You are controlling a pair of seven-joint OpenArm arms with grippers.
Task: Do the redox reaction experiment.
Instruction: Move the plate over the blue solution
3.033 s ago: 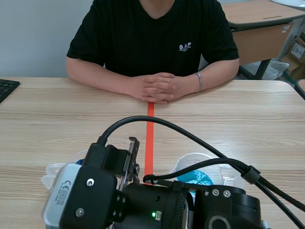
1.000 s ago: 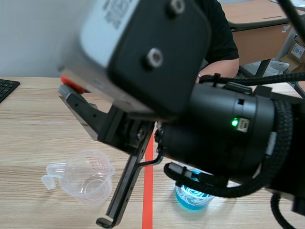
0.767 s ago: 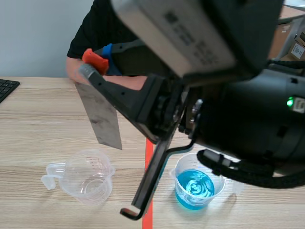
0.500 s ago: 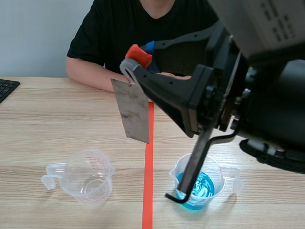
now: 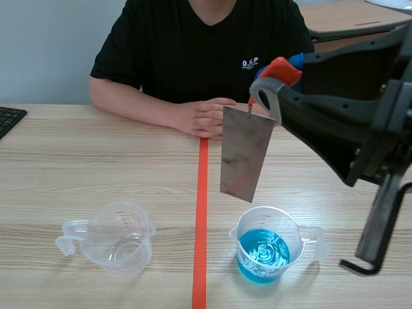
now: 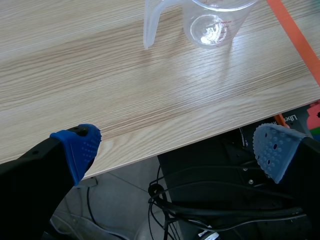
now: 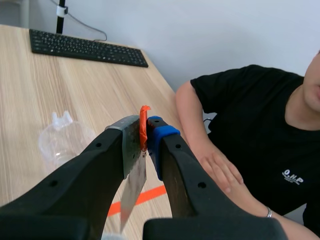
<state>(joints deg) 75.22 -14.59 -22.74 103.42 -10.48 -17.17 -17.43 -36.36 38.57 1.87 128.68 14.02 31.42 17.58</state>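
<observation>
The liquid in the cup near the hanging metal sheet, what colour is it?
The liquid is bright blue, clearest in the scene view.

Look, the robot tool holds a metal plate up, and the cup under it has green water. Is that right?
Not quite: it is blue, not green. In the scene view the right tool holds the metal plate up, and the measuring cup under it has blue liquid.
</observation>
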